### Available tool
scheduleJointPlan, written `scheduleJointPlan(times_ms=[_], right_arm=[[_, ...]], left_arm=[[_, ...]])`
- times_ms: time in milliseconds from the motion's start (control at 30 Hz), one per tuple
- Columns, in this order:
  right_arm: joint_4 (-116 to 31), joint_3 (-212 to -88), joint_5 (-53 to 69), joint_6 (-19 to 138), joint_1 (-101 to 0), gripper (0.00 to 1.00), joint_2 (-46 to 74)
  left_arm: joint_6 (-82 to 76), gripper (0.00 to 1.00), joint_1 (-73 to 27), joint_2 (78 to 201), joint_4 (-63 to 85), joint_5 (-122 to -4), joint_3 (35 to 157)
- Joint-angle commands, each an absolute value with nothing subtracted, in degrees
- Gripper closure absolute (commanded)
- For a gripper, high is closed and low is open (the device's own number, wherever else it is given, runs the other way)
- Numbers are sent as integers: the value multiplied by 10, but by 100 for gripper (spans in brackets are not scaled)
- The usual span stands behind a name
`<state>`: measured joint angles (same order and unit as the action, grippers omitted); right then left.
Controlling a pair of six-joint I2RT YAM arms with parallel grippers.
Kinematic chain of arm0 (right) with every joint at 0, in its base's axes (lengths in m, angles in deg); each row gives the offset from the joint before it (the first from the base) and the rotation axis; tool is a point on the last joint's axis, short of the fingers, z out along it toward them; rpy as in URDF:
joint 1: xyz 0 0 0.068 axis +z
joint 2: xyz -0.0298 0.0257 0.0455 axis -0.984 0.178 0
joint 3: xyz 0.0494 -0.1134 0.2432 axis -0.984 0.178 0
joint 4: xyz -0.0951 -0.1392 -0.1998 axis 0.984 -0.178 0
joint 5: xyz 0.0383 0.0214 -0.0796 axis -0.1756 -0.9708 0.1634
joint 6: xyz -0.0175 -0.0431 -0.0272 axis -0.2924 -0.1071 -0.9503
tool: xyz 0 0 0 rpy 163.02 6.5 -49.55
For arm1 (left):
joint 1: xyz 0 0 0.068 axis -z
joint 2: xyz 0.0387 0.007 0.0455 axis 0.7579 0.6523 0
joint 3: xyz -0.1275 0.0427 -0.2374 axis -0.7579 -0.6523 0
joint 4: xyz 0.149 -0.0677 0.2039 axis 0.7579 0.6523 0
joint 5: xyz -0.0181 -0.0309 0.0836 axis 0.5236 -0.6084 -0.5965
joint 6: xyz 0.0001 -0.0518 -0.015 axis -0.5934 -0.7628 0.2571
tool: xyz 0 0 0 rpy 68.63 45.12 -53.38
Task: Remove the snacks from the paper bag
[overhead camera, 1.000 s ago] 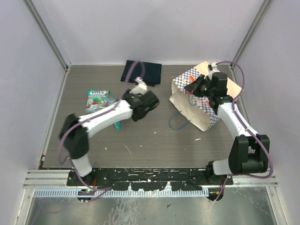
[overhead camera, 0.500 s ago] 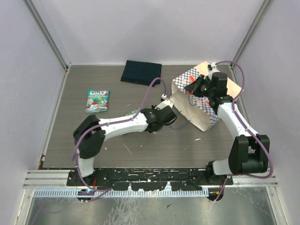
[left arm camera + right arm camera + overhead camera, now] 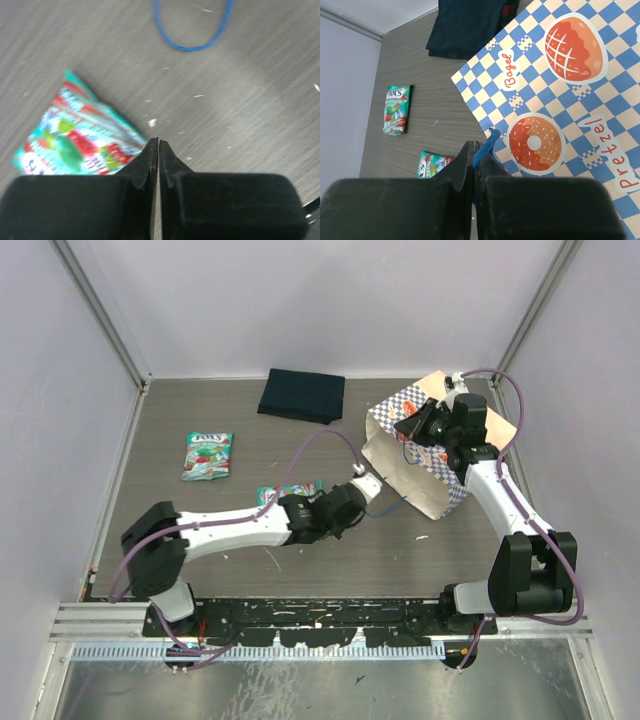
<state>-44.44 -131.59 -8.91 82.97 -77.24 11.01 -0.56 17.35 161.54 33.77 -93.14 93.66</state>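
From above, two snacks lie out on the worktop (image 3: 470,550): the first pouch (image 3: 207,455) far to the left, and the second pouch (image 3: 288,490) partly under the left arm. The paper bag (image 3: 400,465) sits at the right rear, and nothing inside it can be made out. I judge the task to be at an early stage, with most pouches left to fetch. The left pincer (image 3: 366,483) is just in front of the bag, and the right pincer (image 3: 408,428) is at the bag's top edge.

In the left wrist view, the left pincer (image 3: 158,150) is pressed shut and holds nothing. The second pouch (image 3: 75,135) lies just beside its tips, and the loose cord handle (image 3: 192,35) lies ahead.

In the right wrist view, the right pincer (image 3: 475,150) is clamped on the upper cord handle (image 3: 489,140) against the checkered paper bag (image 3: 560,100). Both pouches (image 3: 397,110) (image 3: 432,165) lie well apart from it, on the worktop (image 3: 440,125).
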Motion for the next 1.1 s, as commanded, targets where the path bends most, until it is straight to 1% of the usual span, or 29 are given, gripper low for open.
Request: scheduleJointPlan(times_ms=[0,67,133,200,233,300,367,400,567,633,767,867,933,1000,1067], right_arm=[[-430,-1333,-86,820,-772,99,81],[-428,-1331,-88,822,-772,99,81],[-424,-1327,-90,826,-772,99,82],[-422,-1326,-92,828,-772,99,84],[-420,-1326,-93,829,-772,99,85],[-417,-1325,-94,833,-772,99,86],[-410,-1321,-97,839,-772,99,89],[-409,-1320,-99,841,-772,99,91],[-419,-1319,-95,829,-772,98,88],[-423,-1318,-90,824,-772,98,87],[-423,-1315,-86,819,-772,98,89],[-422,-1317,-88,817,-773,98,100],[-421,-1319,-89,818,-772,98,106],[-419,-1321,-91,819,-772,98,111],[-417,-1322,-91,820,-772,98,115]], left_arm=[[-30,85,103,1485,317,-986,918],[-98,58,50,1443,324,-963,892],[-174,37,-2,1418,329,-944,864],[-246,23,-40,1401,327,-934,834],[-280,18,-54,1397,322,-933,821],[-353,14,-67,1399,294,-922,798],[-424,13,-67,1418,270,-911,787],[-451,9,-68,1434,264,-907,787],[-555,0,-67,1515,265,-899,808],[-602,2,-67,1537,264,-898,806],[-654,2,-66,1549,242,-902,777],[-645,2,-66,1555,243,-908,768],[-600,2,-69,1561,247,-904,769],[-511,2,-79,1564,228,-871,763],[-406,2,-99,1565,187,-795,754]])
